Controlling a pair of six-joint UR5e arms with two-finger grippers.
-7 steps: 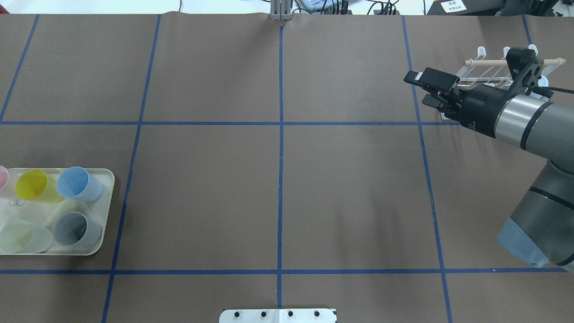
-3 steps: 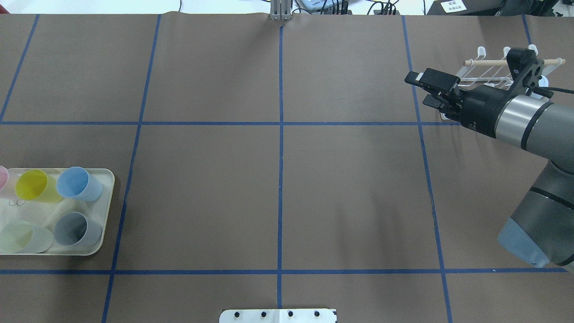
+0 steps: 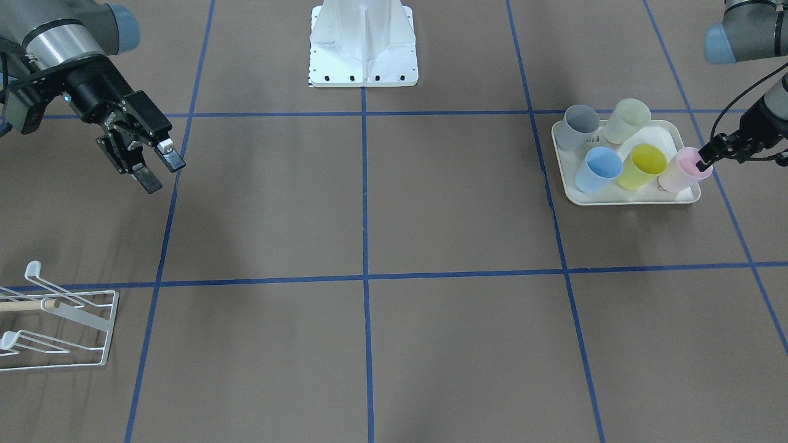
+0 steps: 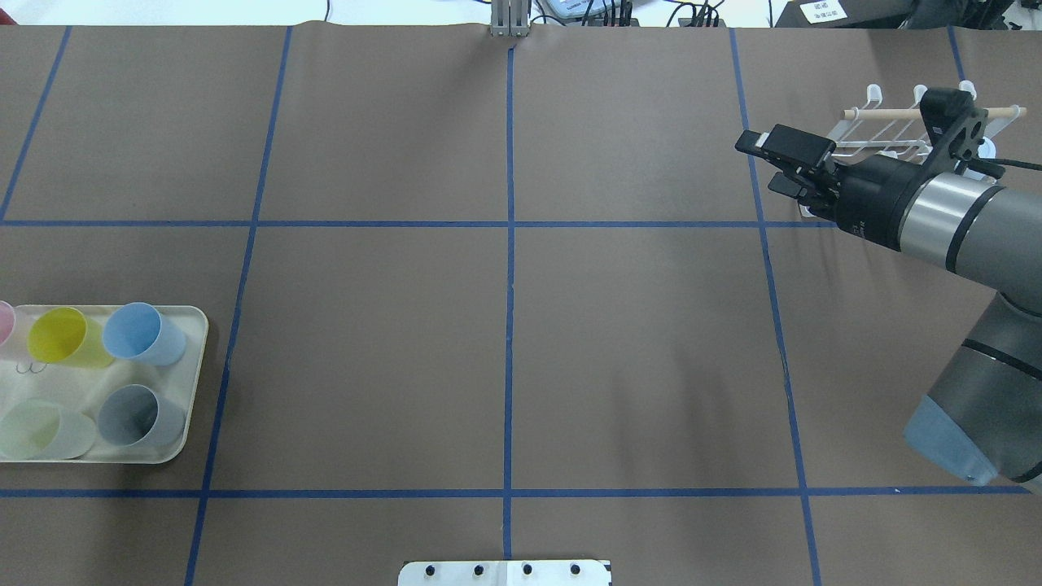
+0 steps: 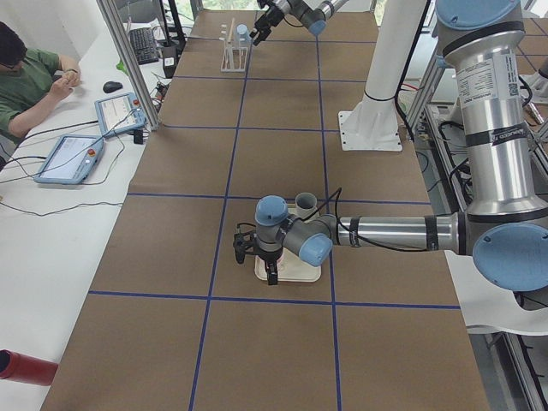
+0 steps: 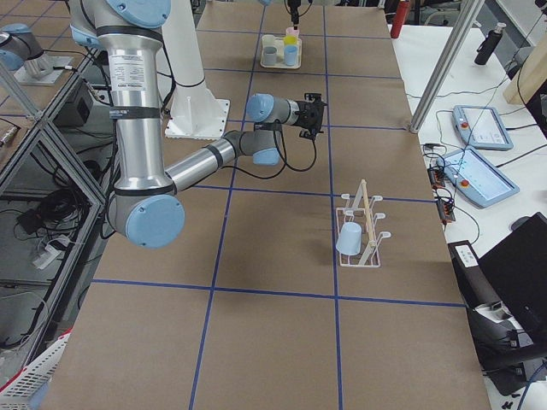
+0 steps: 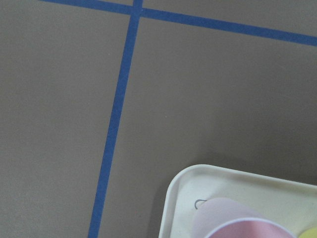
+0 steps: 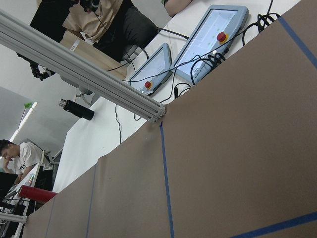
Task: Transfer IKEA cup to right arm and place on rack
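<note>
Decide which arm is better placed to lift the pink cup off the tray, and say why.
Left. The left end effector is at the rim of the pink cup on the tray; the right end effector hangs open across the table, near the rack.

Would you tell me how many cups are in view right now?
6. Five stand on the tray: grey, pale green, blue, yellow, pink. One pale blue cup hangs on the rack. None seems hidden.
</note>
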